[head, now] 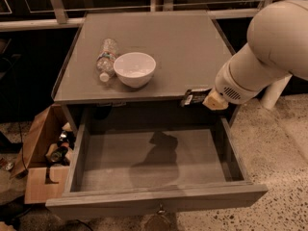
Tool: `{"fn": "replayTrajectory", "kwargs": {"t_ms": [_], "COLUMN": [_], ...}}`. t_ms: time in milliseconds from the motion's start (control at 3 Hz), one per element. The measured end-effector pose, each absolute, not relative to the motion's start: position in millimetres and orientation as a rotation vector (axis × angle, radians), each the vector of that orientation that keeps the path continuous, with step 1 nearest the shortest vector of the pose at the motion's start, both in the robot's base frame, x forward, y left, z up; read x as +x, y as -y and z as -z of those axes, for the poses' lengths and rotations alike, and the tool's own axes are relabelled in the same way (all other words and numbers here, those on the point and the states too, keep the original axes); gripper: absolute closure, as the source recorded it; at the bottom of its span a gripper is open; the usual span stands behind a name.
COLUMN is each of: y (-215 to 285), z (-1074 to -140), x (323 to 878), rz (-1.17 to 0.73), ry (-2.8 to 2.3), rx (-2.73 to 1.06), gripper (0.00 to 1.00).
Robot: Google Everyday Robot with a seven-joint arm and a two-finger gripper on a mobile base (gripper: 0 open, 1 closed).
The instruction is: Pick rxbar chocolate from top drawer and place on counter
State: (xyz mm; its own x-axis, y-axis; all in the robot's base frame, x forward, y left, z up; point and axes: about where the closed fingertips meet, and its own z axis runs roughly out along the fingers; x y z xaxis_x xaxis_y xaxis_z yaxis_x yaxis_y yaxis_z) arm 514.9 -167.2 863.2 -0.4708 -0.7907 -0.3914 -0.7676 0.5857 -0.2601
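Observation:
My gripper (204, 98) is shut on the rxbar chocolate (194, 96), a small black bar with a white patch, and holds it level with the front edge of the counter (159, 37), at its right side and above the back of the open top drawer (149, 160). The drawer floor is bare, with only the arm's shadow on it. The big white arm comes in from the right and hides most of the gripper.
A white bowl (135, 69) and a clear plastic bottle (107, 57) lying on its side sit on the left front of the counter. A cardboard box (42, 150) with clutter stands on the floor left of the drawer. A white post (275, 91) stands at right.

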Motion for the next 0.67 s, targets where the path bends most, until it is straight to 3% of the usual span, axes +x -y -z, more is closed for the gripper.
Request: {"fn": "replayTrajectory", "kwargs": {"t_ms": [667], "y": [178.2], "z": [-876.8], "x": [573.4], "rz": [0.191], "ry": [-2.388], "rx": [-1.084], "gripper": [1.00]}}
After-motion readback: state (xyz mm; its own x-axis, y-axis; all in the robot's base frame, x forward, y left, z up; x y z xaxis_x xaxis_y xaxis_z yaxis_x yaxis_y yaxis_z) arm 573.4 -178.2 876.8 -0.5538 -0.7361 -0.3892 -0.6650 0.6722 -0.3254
